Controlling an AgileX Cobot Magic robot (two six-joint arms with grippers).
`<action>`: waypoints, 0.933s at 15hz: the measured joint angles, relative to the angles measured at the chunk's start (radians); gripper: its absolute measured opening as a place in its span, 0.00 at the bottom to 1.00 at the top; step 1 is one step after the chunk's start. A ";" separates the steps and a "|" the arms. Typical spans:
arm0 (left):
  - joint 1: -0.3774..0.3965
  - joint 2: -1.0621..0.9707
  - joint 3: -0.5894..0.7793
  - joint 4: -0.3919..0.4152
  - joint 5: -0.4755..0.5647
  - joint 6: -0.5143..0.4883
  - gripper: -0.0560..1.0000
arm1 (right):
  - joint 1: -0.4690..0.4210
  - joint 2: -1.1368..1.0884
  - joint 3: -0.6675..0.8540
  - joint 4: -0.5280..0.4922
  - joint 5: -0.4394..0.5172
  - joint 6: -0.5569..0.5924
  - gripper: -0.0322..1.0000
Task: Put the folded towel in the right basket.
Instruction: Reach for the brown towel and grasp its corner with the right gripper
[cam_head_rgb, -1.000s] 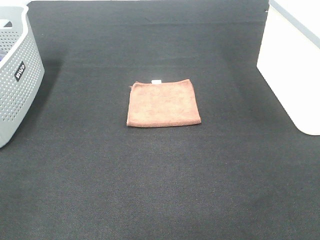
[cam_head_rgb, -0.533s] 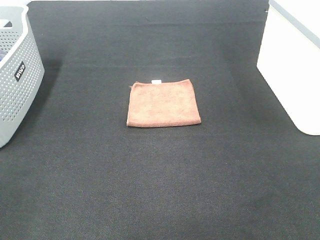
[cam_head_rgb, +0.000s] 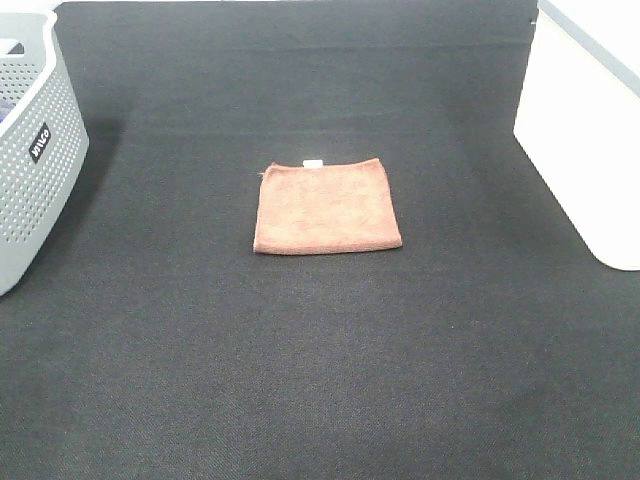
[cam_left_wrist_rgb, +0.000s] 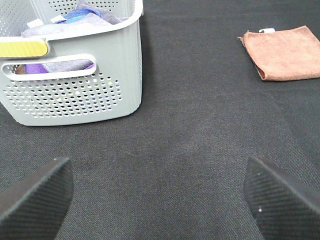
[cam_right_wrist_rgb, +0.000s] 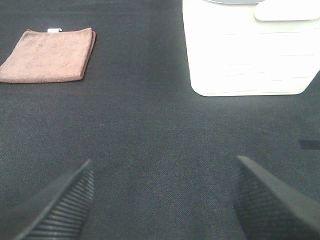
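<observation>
A folded brown towel (cam_head_rgb: 326, 206) with a small white tag lies flat in the middle of the black table. It also shows in the left wrist view (cam_left_wrist_rgb: 285, 52) and the right wrist view (cam_right_wrist_rgb: 49, 55). The white right basket (cam_head_rgb: 590, 130) stands at the right edge, also seen in the right wrist view (cam_right_wrist_rgb: 247, 50). Neither arm shows in the exterior view. My left gripper (cam_left_wrist_rgb: 160, 200) is open and empty, well short of the towel. My right gripper (cam_right_wrist_rgb: 162, 200) is open and empty, with the towel and the white basket both ahead of it.
A grey perforated basket (cam_head_rgb: 30, 150) stands at the left edge, holding several coloured cloths in the left wrist view (cam_left_wrist_rgb: 70, 65). The black mat (cam_head_rgb: 320, 360) covers the table.
</observation>
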 joint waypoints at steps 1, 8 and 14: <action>0.000 0.000 0.000 0.000 0.000 0.000 0.88 | 0.000 0.000 0.000 0.000 0.000 0.000 0.72; 0.000 0.000 0.000 0.000 0.000 0.000 0.88 | 0.000 0.000 0.000 0.000 0.000 0.000 0.72; 0.000 0.000 0.000 0.000 0.000 0.000 0.88 | 0.000 0.000 0.000 0.000 0.000 0.000 0.72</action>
